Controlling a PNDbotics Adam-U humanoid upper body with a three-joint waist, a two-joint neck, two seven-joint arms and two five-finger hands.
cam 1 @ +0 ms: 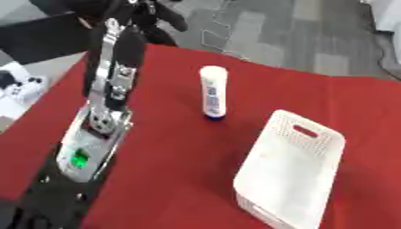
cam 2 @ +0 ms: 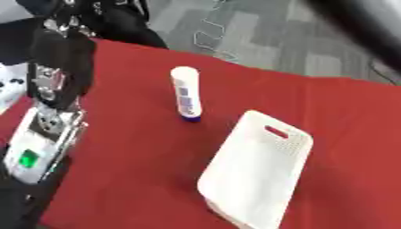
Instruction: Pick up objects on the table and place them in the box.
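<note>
1. Overhead, left arm reaching up the left side; robot hand at the top edge, dark and blurred, fingers impossible to tell spread or curled.
2. Right of and below that robot hand: white bottle upright on its blue cap.
3. Further right and nearer: white perforated box.
4. Underneath: bench draped in red cloth.
5. Beyond: grey carpet floor.

Red tablecloth, white perforated box, white bottle w/ blue cap, blue label; green light on arm.
</note>
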